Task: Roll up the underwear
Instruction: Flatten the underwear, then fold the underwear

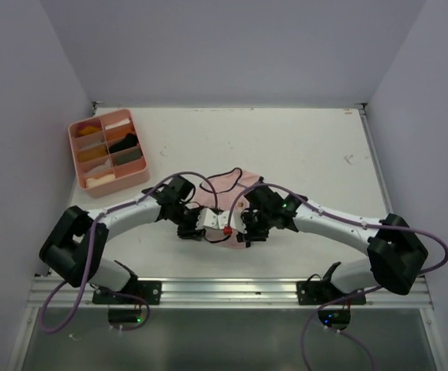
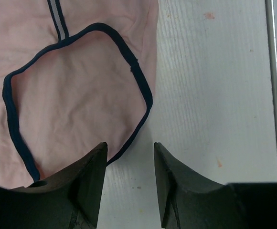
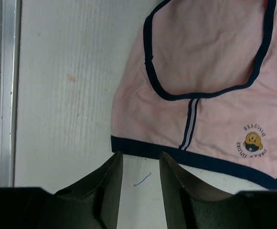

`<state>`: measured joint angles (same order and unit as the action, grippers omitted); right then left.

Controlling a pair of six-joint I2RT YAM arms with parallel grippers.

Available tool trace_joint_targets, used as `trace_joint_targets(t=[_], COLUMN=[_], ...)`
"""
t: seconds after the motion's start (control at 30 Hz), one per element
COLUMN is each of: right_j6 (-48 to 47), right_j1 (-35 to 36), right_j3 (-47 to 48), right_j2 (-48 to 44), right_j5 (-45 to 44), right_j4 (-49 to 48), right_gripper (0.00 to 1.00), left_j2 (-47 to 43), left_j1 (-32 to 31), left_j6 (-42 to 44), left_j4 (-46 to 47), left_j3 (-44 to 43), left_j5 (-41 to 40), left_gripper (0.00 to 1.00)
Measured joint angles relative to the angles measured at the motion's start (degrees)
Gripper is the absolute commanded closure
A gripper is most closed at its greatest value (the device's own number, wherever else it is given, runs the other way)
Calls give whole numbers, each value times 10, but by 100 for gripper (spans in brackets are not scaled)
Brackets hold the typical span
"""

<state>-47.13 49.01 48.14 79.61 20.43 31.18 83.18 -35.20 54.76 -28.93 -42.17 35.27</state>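
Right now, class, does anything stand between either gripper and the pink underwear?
Nothing visible does. The left gripper hangs open at the edge of the pink underwear, and the right gripper hangs open just short of its dark hem. Only bare table lies between.

Top view: left gripper [image 1: 199, 222] and right gripper [image 1: 247, 226] cover the pink underwear [image 1: 224, 185] beneath them. Wrist views crop it ahead of each claw. Tray [image 1: 120, 184] contents too small to ID.
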Motion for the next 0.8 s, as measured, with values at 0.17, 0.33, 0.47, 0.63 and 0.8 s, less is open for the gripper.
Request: trace_joint_targets(t=[0.17, 0.33, 0.47, 0.63, 0.8], right_j6=[5, 27, 33, -6, -82], right_j1=[9, 11, 12, 12, 15], right_j3=[-7, -8, -59, -134, -183], right_j2=[10, 14, -31, -92, -105], right_j5=[6, 18, 20, 26, 48], right_j4=[-32, -24, -63, -120, -175], right_gripper=[59, 58, 58, 57, 58], left_j2=[-1, -51, -151, -183, -130], left_j1=[37, 85, 97, 84, 43], left_j6=[14, 26, 100, 202, 243], left_j4=[12, 44, 52, 51, 83], left_j3=[13, 36, 88, 141, 147], left_j5=[28, 56, 73, 96, 86], left_gripper=[51, 50, 50, 55, 60])
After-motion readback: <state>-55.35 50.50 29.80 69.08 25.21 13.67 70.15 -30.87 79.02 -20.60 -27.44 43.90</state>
